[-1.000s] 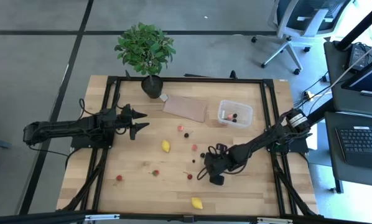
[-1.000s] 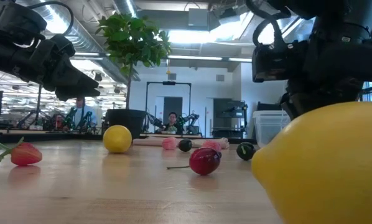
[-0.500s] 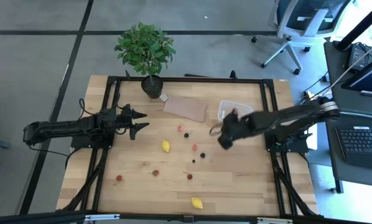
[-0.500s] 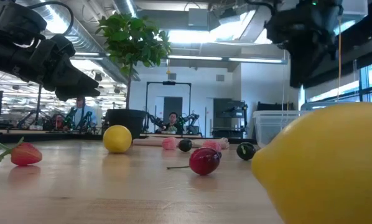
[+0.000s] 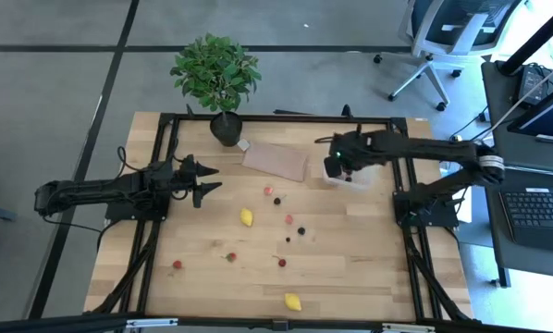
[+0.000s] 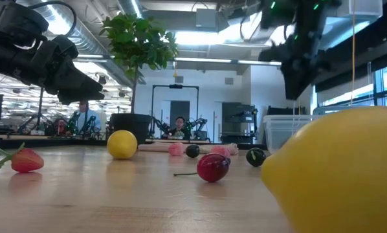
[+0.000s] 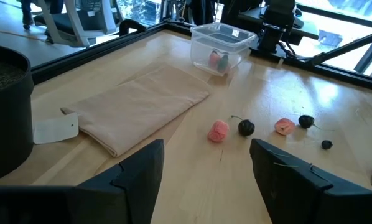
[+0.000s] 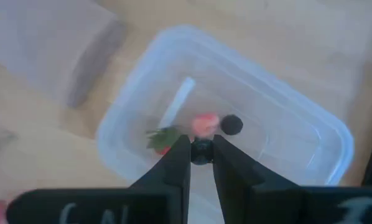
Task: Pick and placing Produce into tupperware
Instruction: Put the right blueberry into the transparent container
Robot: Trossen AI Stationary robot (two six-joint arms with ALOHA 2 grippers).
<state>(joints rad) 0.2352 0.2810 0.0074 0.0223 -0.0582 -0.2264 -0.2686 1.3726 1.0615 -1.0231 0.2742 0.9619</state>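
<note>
**Operator:** What can go wrong from here?

**Spotter:** Your right gripper (image 5: 337, 166) hangs over the tupperware (image 5: 362, 176), at the rim nearest the brown sheet (image 5: 275, 161), and it is clenched on one dark berry (image 8: 201, 151). I think the biggest risk is where you let go. If you release this close to the rim, the berry can hit the wall and bounce out onto the table (image 5: 378, 277). A smaller risk is that you go down too far, so that the fingers push the light tub or press on the fruit inside. The berry is round, so it may also roll when it lands.

**Operator:** And the other arm?

**Spotter:** Your left gripper (image 5: 212, 178) waits with its jaws apart at the left side of the table, well apart from everything.

**Operator:** Please count the things for me.

**Spotter:** There is one potted plant (image 5: 215, 74), one brown sheet and one tupperware. Two lemons (image 5: 246, 217) lie on the table. I count five red or pink pieces (image 5: 230, 256) and, I believe, three dark ones (image 5: 301, 230) loose there. Inside the tub are two red pieces (image 8: 204, 123) and one dark one (image 8: 231, 124), and you hold one more.
</note>
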